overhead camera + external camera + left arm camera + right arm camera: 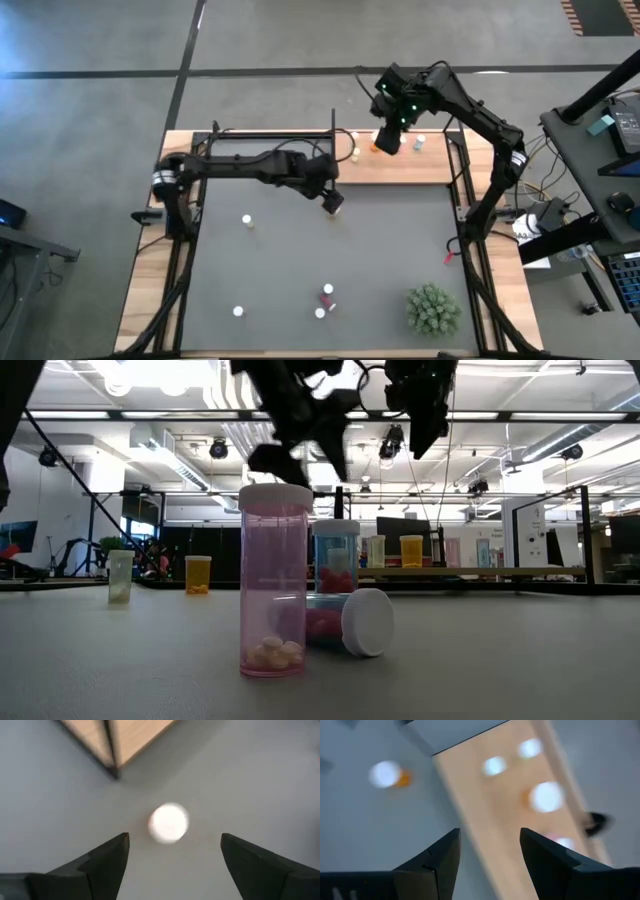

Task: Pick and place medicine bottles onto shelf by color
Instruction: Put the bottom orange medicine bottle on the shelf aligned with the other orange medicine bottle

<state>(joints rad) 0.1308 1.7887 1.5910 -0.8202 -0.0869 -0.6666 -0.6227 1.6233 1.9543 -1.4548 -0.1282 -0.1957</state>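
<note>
High view first: my left gripper (333, 203) hangs over the dark grey mat (300, 270) just beside the near edge of the light-brown wooden shelf board (400, 168), while my right gripper (388, 138) hovers above that shelf near an orange white-capped medicine bottle (377, 146) and a pale one (419, 143). More white-capped bottles stand scattered on the mat, one (247, 220) on the left side, a pink one (327, 292) toward the near edge, not far from a green spiky plant (433, 309). Low view: a tall pink bottle (274, 580) stands upright, with another (345, 622) lying on its side behind it. Left wrist view: my fingers (100, 862) are spread wide and empty, a white bottle cap (169, 823) below and between them. Right wrist view: my fingers (437, 860) stand partly apart, holding nothing, above the shelf.
</note>
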